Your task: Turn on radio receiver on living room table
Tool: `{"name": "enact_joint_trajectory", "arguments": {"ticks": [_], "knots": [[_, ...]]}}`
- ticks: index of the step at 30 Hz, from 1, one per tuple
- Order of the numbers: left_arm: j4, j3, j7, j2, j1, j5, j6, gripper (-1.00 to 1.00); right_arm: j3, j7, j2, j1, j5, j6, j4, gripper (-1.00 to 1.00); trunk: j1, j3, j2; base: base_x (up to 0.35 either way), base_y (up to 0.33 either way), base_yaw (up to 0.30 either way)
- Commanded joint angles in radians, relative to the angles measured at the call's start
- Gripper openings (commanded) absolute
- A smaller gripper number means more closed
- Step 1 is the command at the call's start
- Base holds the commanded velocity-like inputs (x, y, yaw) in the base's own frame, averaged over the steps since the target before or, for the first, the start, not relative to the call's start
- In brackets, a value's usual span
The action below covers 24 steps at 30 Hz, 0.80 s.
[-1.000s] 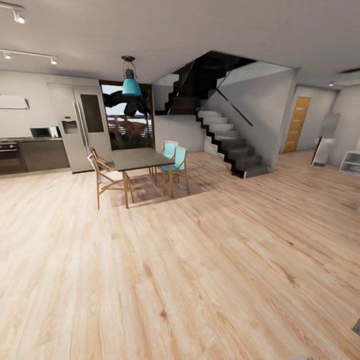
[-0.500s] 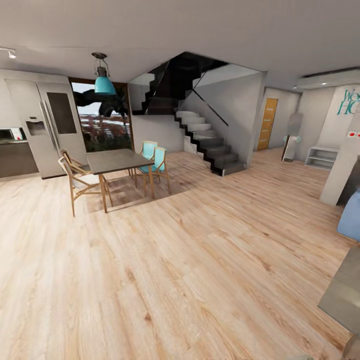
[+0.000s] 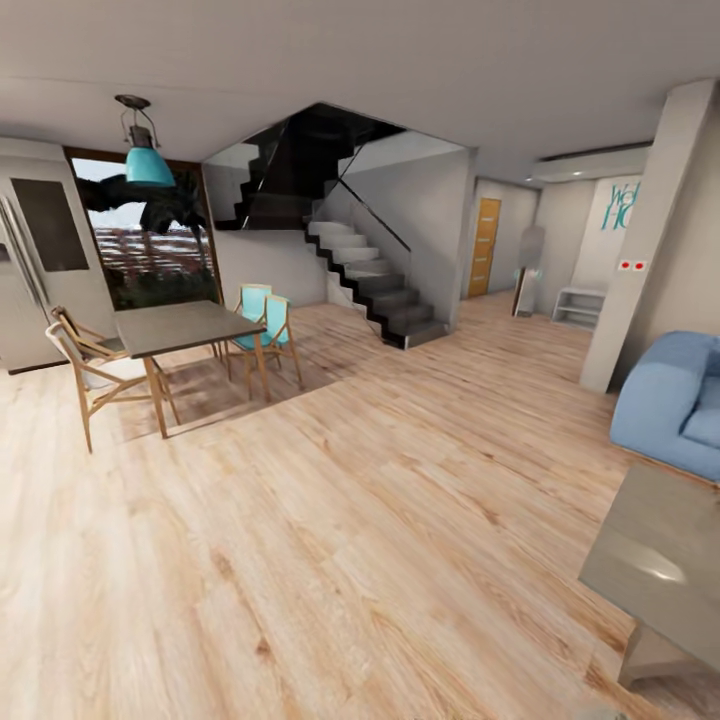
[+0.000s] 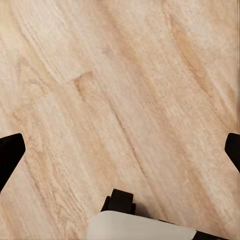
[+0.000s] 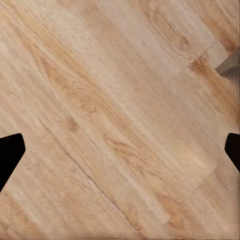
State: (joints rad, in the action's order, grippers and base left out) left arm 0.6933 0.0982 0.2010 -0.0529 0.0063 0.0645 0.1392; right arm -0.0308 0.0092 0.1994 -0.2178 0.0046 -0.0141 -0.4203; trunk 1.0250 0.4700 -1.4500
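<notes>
The low grey glossy table (image 3: 655, 555) shows at the head view's lower right, cut off by the picture edge, with nothing visible on the part of its top that I see. The radio receiver is out of view. A light-blue sofa (image 3: 672, 402) of the living room stands just behind the table. My left gripper (image 4: 120, 155) hangs over bare wood floor, its dark fingertips (image 4: 10, 152) far apart, open and empty. My right gripper (image 5: 120, 155) is likewise open and empty over the floor, its fingertips (image 5: 10, 150) wide apart.
A wide wood floor (image 3: 380, 520) lies ahead. The dark dining table (image 3: 185, 327) with wooden and teal chairs stands at the left. A staircase (image 3: 370, 280) rises at the back. A white pillar (image 3: 645, 240) stands beside the sofa.
The camera has turned to the right, so the whole picture has slid left. The sofa and the low grey table have come further into view; the kitchen counter has left it.
</notes>
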Motion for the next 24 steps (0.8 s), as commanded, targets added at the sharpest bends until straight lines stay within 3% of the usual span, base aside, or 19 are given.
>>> {"name": "enact_joint_trajectory", "arguments": {"ticks": [1,24], "knots": [[0.000,0.000,0.000,0.000,0.000,0.000,0.000,1.00,0.000,0.000,0.000,0.000,0.000,0.000,0.000,1.00,0.000,0.000,0.000,0.000,0.000,-0.279],[0.000,0.000,0.004,0.001,0.000,0.000,-0.001,1.00,0.000,0.000,0.000,0.000,0.000,0.000,0.000,1.00,0.000,0.000,0.000,0.000,0.000,-0.279]]}}
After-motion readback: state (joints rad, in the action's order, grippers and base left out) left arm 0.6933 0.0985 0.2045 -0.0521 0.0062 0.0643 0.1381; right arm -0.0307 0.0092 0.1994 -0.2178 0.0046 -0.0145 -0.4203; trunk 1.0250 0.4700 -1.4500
